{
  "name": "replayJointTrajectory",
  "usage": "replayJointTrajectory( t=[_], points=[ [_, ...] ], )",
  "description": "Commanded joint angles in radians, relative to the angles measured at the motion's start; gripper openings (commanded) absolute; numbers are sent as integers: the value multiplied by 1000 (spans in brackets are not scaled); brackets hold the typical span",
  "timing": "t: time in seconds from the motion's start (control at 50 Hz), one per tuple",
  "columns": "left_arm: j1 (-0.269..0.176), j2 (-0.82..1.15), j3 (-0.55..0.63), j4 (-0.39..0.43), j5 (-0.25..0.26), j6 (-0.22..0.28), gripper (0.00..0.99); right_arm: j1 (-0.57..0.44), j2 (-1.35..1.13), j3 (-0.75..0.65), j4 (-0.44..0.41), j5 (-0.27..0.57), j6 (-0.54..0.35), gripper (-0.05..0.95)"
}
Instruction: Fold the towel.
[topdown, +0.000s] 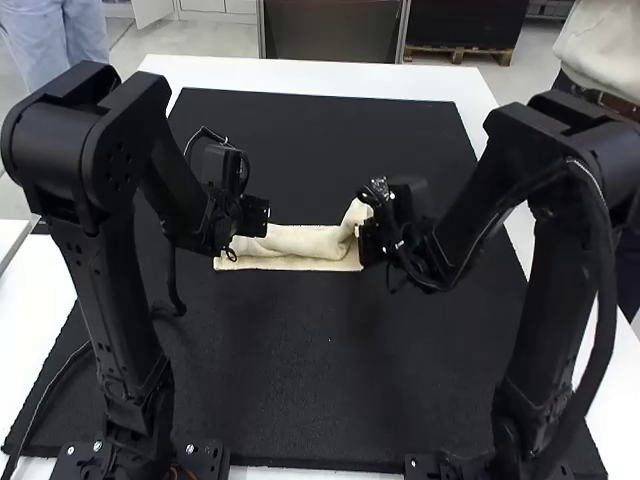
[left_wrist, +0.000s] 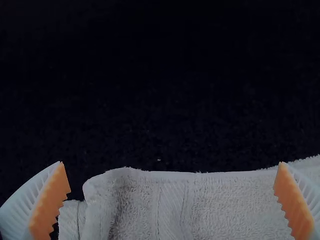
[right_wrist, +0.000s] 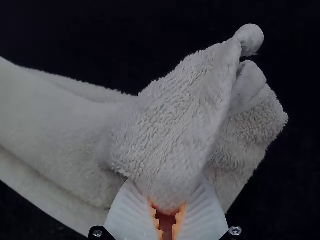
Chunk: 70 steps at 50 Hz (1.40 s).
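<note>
My left gripper (left_wrist: 171, 163), fingers parted, stands at the left end of the towel (topdown: 300, 240); from there its long axis runs across the mat (topdown: 310, 380) to my right gripper (right_wrist: 167, 207), clenched on its right end.

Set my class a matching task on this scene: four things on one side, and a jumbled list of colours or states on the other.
1. Towel
2. Mat
3. Left hand
4. Right hand

A. Black, lying beneath the cloth
B. Closed on bunched cloth
C. Cream, partly bunched
D. Open, fingers wide apart

Pairs: 1-C, 2-A, 3-D, 4-B
</note>
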Motion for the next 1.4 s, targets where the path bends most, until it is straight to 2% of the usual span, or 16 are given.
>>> replayJointTrajectory(
  t=[0.0, 0.08, 0.2, 0.58, 1.02, 1.38],
  points=[
    [-14, -16, -3, 12, -10, 16, 959, -32, -43, -17, 6, 4, 4, 57],
    [-31, -15, -3, 17, -10, 37, 948, -38, -43, -14, 8, 4, 5, 57],
    [-78, -13, -2, 29, -13, 37, 893, -39, -43, -10, 8, 4, 13, 57],
    [-198, 80, 6, 36, -6, 39, 933, -44, -44, -2, 9, 2, 16, 61],
    [-212, 163, 26, 60, -4, 48, 934, -38, -44, 49, 5, -4, 16, 62],
    [-270, 205, 47, 59, -4, 44, 934, -1, -47, 89, -20, -15, 18, 62]
  ],
)
